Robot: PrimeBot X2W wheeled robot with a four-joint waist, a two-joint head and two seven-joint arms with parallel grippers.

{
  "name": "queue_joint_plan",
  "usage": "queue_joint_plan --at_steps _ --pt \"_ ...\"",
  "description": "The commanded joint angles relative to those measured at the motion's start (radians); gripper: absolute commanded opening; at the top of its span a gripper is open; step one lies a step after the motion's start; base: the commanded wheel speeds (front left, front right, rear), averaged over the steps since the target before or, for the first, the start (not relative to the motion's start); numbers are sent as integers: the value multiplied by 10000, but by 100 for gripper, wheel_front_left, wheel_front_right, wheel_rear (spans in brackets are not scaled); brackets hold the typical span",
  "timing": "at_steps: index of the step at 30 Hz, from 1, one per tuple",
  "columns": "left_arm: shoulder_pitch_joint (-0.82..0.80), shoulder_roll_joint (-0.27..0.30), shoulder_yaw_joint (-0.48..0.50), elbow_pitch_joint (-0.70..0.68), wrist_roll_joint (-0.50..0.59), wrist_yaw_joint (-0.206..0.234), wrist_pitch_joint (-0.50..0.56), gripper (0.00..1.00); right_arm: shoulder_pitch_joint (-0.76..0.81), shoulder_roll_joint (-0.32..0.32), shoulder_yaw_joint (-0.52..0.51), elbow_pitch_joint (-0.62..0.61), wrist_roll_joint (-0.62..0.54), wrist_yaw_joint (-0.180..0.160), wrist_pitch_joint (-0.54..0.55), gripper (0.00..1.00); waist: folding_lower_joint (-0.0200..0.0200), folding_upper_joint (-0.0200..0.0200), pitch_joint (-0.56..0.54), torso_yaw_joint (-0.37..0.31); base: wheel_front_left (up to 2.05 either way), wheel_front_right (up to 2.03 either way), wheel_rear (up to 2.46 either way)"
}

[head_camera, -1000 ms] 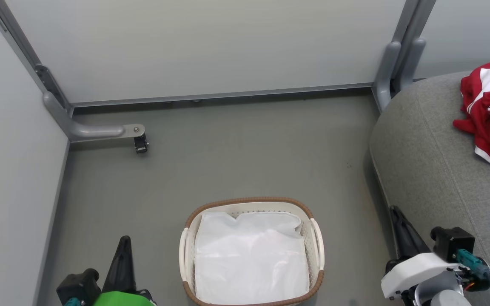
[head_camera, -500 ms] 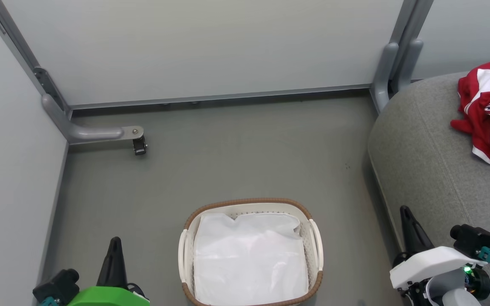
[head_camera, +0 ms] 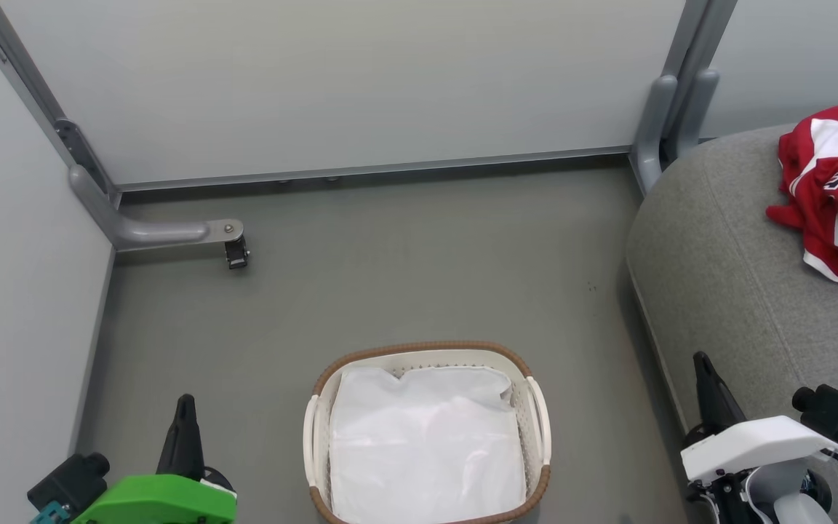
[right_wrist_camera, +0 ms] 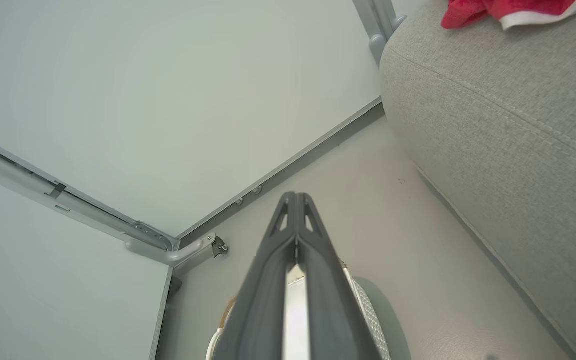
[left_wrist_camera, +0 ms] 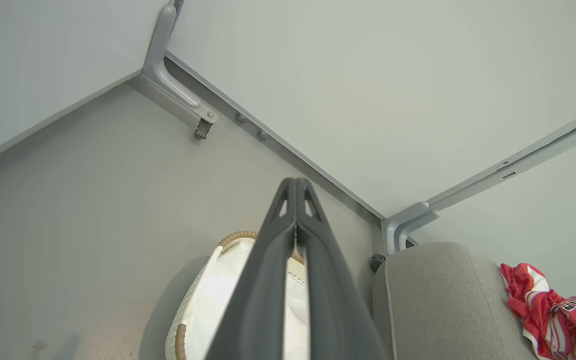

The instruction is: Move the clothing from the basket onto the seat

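On seat, clothing, likely jersey, basket apart, left gripper, right gripper both closed.

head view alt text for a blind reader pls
The basket, with a bare white liner, stands on the floor; the red clothing lies on the grey seat at the right. The left gripper and right gripper, both shut and empty, flank the basket.

The head view looks down from above on the basket and seat; both wrist views, lower, face the same pair.
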Motion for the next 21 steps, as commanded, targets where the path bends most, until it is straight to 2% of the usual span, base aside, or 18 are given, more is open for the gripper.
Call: queue_joint_plan --at_steps 1,21 --pt "-291 103 81 -127 -349 -78 74 0 -230 -52 -78 -166 368 -4 83 0 0 0 -5 -5 0 0 0" --pt "-593 130 441 -173 -2617 -206 722 0 -283 -72 -310 -302 2861 -5 731 0 0 0 -77 -80 0 0 0"
